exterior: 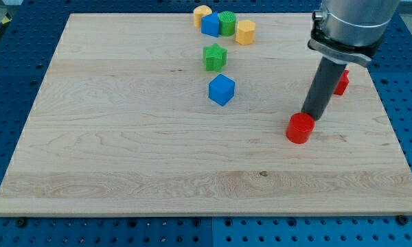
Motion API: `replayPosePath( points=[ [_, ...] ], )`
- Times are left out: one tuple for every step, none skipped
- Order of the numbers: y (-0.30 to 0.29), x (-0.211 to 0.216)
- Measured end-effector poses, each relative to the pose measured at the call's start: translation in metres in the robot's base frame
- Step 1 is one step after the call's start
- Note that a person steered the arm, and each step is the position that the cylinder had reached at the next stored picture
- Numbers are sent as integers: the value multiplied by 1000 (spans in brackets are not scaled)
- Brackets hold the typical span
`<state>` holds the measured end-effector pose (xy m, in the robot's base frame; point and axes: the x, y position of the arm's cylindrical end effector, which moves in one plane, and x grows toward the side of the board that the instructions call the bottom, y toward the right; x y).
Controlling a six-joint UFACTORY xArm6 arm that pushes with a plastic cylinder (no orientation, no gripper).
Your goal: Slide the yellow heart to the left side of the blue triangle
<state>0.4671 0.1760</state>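
Observation:
Several blocks cluster at the view's top centre. A yellow block (202, 13), which looks like the heart, touches the upper left of a blue block (210, 26), which looks like the triangle. A green cylinder (227, 22) sits just right of that blue block, and a second yellow block (245, 31), roughly hexagonal, sits right of the cylinder. My tip (310, 115) is far to the right and lower, at the upper right edge of a red cylinder (300, 128). It is well away from the yellow heart.
A green star (215, 56) and a blue cube (221, 90) lie below the cluster, in the middle of the wooden board (123, 137). A red block (342, 82) is partly hidden behind the rod at the right. A blue perforated table surrounds the board.

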Motion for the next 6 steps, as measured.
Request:
replayPosePath(
  points=[
    [20,-8],
    [19,-30],
    [-2,-57],
    [-16,-74],
    [-16,-105],
    [3,-133]
  ],
)
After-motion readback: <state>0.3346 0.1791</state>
